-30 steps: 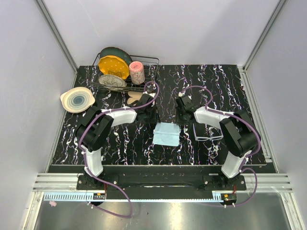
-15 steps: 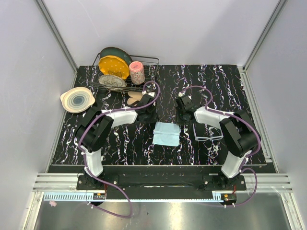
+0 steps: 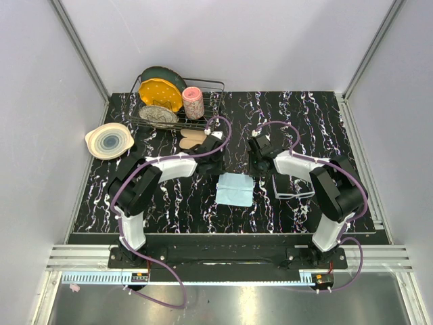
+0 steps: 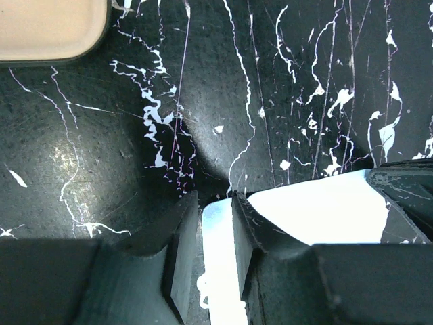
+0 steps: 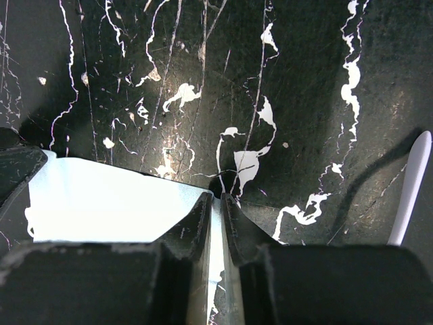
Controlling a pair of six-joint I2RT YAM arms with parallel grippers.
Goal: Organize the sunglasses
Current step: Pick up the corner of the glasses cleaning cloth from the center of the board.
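Pouch-opening step, apparently: right claw [image 5: 216, 198] pinches a corner of light-blue pouch [image 3: 235, 189], left claw [image 4: 215, 198] narrowly parted; next likely requires releasing, then fetching sunglasses [image 3: 294, 188].

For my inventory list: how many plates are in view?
4: dark green plate, yellow plate and grey patterned plate in the wire rack; cream plate left of it. More may be hidden.

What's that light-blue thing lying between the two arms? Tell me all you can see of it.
It is a light-blue drawstring pouch, roughly square, thin and soft-looking. It lies flat on the black marbled table, left of the sunglasses and not touching them. The right gripper pinches its far right corner. The left gripper is at its far left corner, fingers slightly apart, with cloth showing between them.
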